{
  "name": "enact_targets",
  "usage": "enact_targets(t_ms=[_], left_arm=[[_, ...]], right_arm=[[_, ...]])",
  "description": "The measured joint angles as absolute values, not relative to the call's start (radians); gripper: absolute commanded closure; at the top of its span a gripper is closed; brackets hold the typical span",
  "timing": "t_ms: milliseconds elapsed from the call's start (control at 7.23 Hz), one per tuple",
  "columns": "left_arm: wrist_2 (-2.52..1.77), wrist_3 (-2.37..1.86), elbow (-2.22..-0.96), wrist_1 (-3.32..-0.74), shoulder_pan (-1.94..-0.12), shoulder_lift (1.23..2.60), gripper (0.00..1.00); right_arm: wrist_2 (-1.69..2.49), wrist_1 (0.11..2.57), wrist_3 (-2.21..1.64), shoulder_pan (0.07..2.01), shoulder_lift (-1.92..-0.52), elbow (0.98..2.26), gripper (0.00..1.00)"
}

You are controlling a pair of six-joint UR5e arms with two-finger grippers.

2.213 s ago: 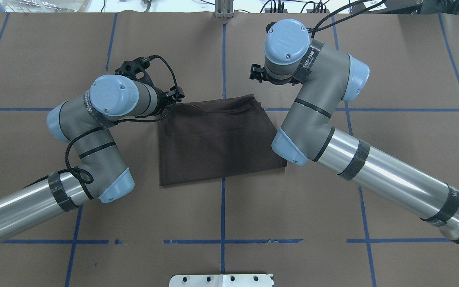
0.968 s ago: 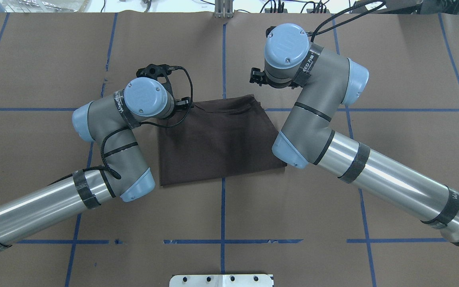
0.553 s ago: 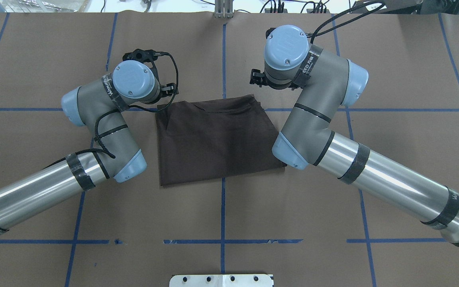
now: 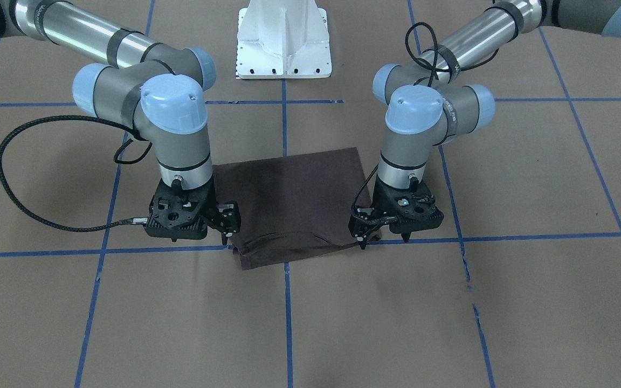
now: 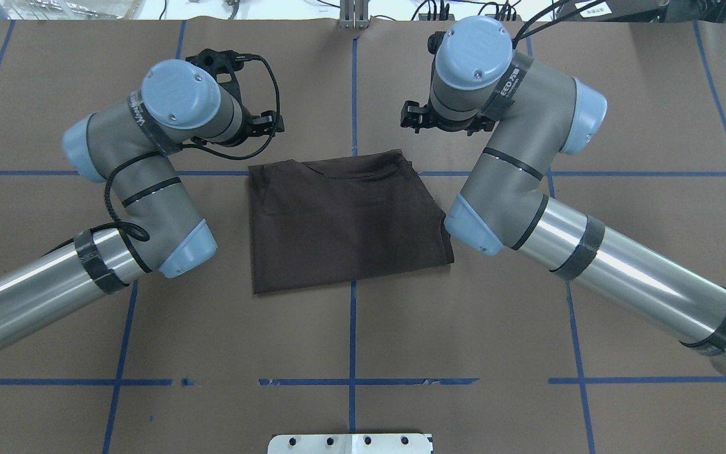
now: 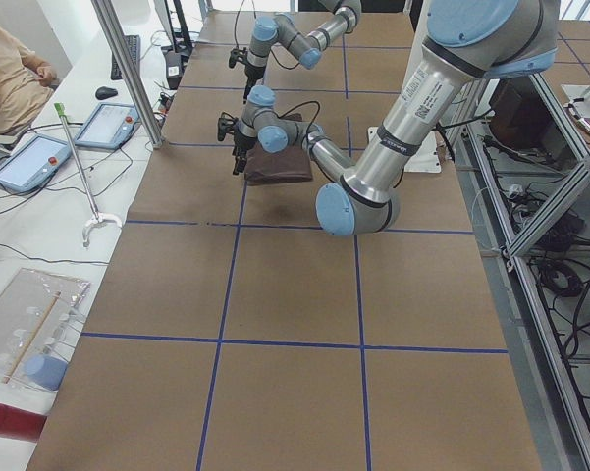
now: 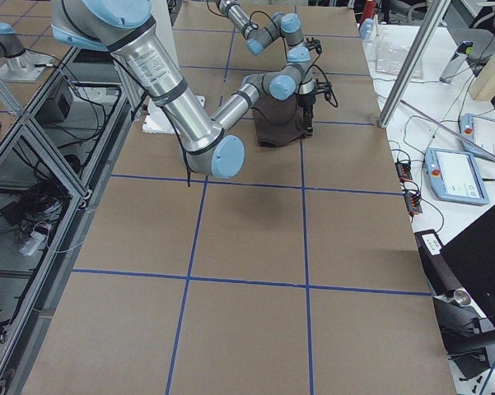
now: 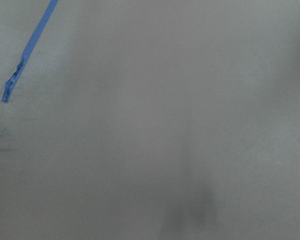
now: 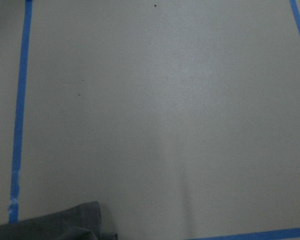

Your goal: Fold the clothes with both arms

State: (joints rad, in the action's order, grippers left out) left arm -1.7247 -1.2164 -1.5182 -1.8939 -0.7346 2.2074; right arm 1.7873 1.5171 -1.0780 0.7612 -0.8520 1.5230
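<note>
The dark grey-brown T-shirt [image 5: 344, 221] lies folded into a flat rectangle at the table's middle, with the collar at the far edge. It also shows in the front view [image 4: 289, 205]. My left gripper [image 4: 405, 236] hangs just off the shirt's far left corner, apart from the cloth. My right gripper [image 4: 225, 230] hangs just off the far right corner, also apart from it. Both point down at a slant and hold nothing. Their fingers are open. The right wrist view shows only a shirt corner [image 9: 55, 222] and bare table.
Brown paper with blue tape lines [image 5: 353, 334] covers the table. The white base pedestal [image 4: 283, 40] stands at the robot's side. Both arms' elbows [image 5: 183, 252] flank the shirt. Operators' desks with tablets [image 6: 29, 162] lie beyond the table's far edge.
My left arm moved a little in over the shirt's far left corner, then drew back just off it. My right wrist moved slightly away from the shirt. The shirt stayed flat.
</note>
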Motion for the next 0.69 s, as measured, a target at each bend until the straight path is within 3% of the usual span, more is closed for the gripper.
enact_targets(t_ms=[415, 692], left_arm=[[-1.841, -0.887, -1.806, -1.787, -0.879, 2.013, 0.0], [-1.941, -0.619, -1.889, -1.752, -1.037, 1.894, 0.0]], right_arm=[[1.96, 1.653, -0.692, 0.974, -1.069, 1.753, 0.0], [2.091, 1.696, -0.366, 1.167, -1.228, 1.817, 0.0]])
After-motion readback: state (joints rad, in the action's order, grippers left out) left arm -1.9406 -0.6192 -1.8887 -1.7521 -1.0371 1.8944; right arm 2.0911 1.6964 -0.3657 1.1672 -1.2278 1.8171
